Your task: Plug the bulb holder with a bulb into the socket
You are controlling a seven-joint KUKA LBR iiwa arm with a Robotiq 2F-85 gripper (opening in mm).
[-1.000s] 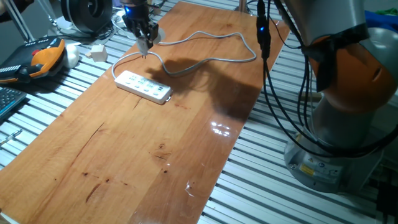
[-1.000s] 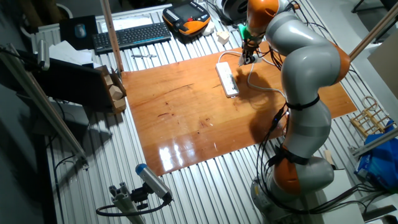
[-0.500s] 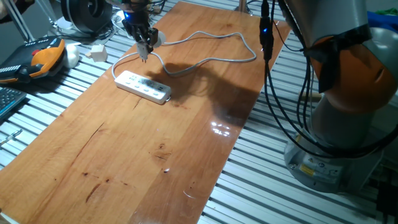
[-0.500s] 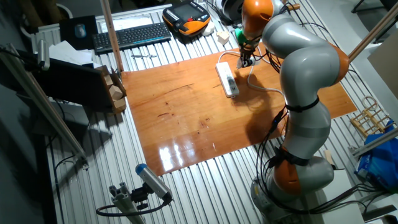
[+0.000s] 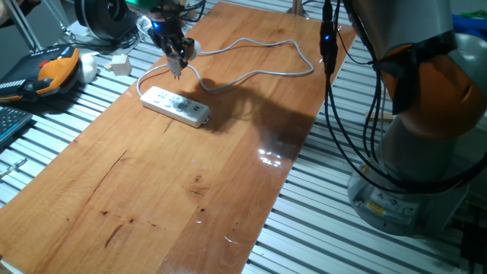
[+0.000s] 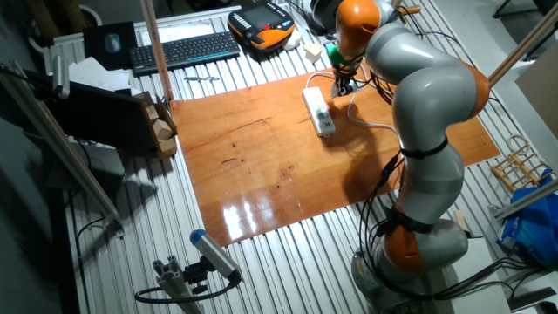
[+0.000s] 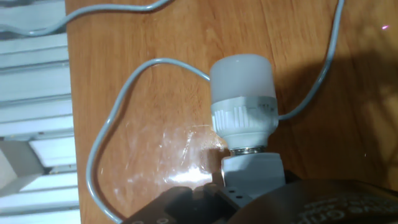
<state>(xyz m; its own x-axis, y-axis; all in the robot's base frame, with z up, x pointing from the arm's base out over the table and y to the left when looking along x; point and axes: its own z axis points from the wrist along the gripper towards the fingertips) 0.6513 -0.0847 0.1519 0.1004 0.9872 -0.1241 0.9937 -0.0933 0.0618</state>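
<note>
Bulb holder with a bulb (image 5: pixel 188 49): carried in the air, clamped in the gripper (image 5: pixel 176 62), bulb sticking out sideways from the fingers. From one fixed view, the socket (image 5: pixel 175 106) lies on the table (image 5: pixel 228 175) below and slightly ahead of the pincer, well apart from it; its grey cable (image 5: pixel 259 57) loops off behind.

The other fixed view: gripper (image 6: pixel 342 83) hangs just beyond the strip's far end, socket (image 6: pixel 319 110) stretching away from it toward the table middle. The holder itself is too small to make out here.

Hand view: bulb holder with a bulb (image 7: pixel 244 118) sits near the middle of the frame, white base pinned at the pincer's edge, jaws narrowed onto it; cable (image 7: pixel 118 118) curls on the wood underneath. Socket not visible.

Risks, as I judge them: plug pins aren't visible in the hand view, so alignment with an outlet is uncertain. A skewed descent could shove the light strip instead of seating, or snag the cable.
</note>
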